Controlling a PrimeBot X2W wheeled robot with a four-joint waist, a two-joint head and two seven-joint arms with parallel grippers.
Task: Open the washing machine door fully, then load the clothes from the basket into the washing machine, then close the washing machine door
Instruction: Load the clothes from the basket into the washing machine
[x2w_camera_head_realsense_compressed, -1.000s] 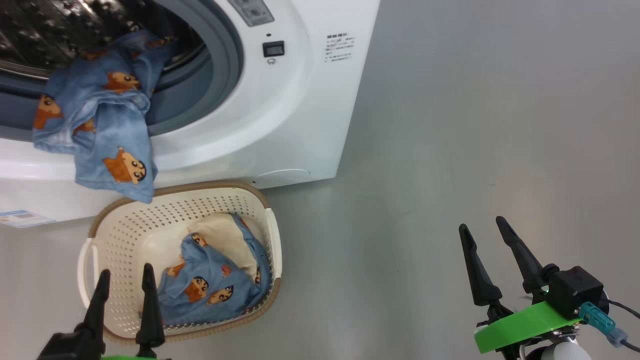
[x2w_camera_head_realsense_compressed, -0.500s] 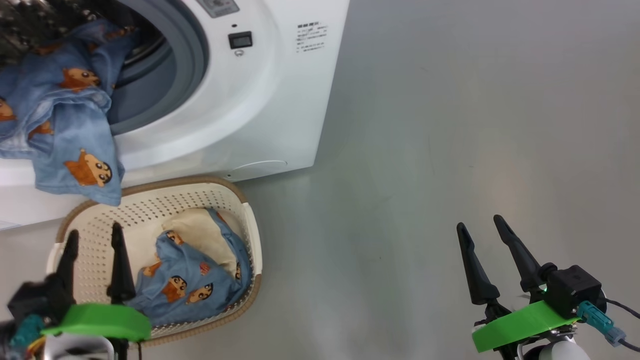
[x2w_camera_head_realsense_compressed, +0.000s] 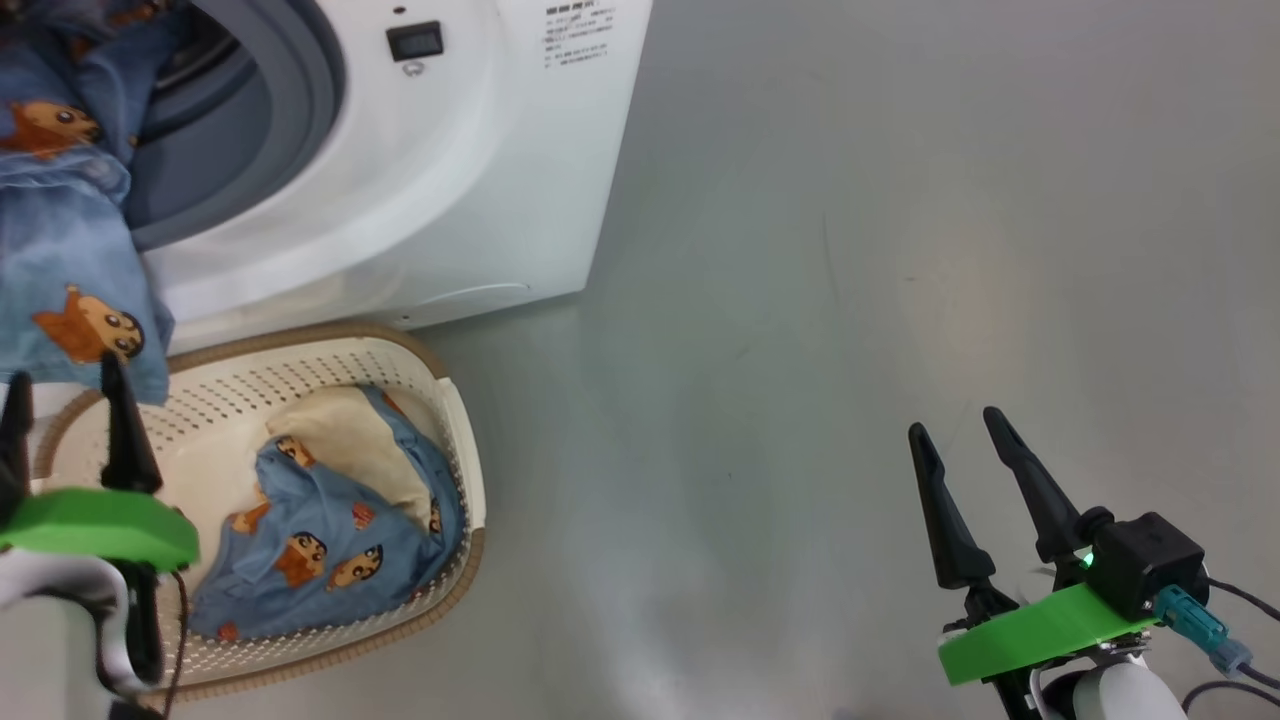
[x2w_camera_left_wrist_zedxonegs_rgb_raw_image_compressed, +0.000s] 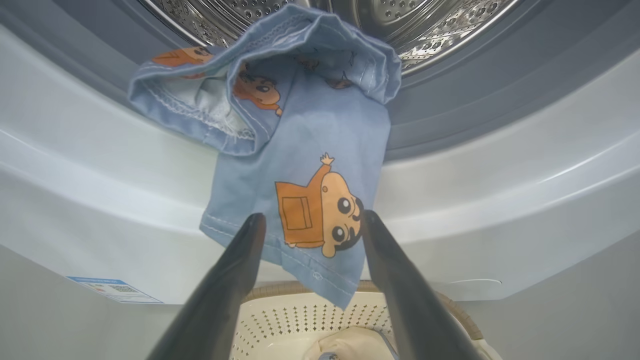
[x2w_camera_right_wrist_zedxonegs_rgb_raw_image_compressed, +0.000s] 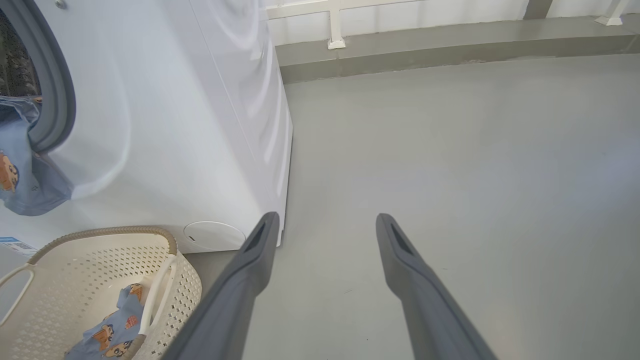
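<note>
Grey floor (x2w_camera_head_realsense_compressed: 850, 250) lies under the right gripper (x2w_camera_head_realsense_compressed: 955, 428) at the lower right, its fingers wide and holding nothing. At the upper left a blue garment (x2w_camera_left_wrist_zedxonegs_rgb_raw_image_compressed: 300, 175) hangs out of the washing machine (x2w_camera_head_realsense_compressed: 420, 200), long way up and down, its corner pointing down at the basket (x2w_camera_head_realsense_compressed: 462, 450). The left gripper (x2w_camera_left_wrist_zedxonegs_rgb_raw_image_compressed: 315, 220), wide and empty, is much nearer and faces it. More clothes (x2w_camera_head_realsense_compressed: 320, 540) lie in the basket.

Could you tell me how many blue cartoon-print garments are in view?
2. One garment hangs from the washing machine's opening; another garment lies in the basket by a cream piece. Others may be hidden.
</note>
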